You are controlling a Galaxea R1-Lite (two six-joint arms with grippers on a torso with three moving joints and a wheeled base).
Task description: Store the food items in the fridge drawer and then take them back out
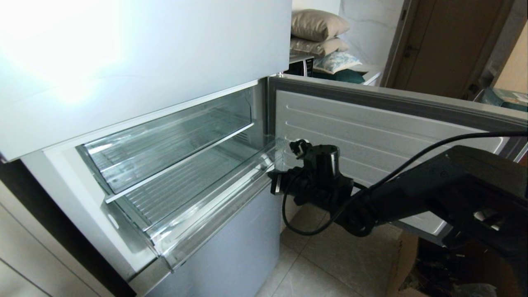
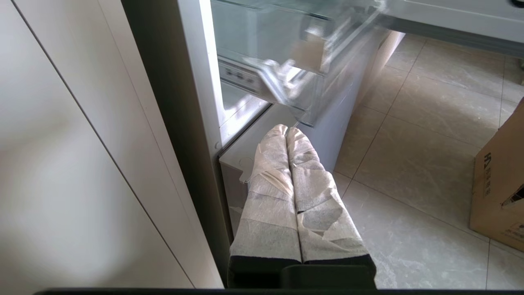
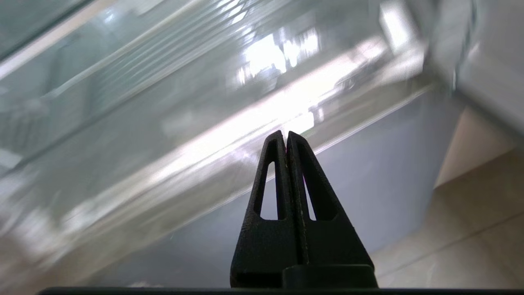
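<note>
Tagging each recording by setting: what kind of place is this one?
Most likely a home, at the fridge. An open fridge door and a clear fridge drawer fill the head view, with stacked pillows and an interior door behind, a tiled floor and a cardboard box nearby.

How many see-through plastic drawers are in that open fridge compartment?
2. The upper clear plastic drawer sits pushed back under the white fridge front; the lower ribbed transparent pull-out drawer is drawn out beneath it. Both look empty; any others would be hidden.
</note>
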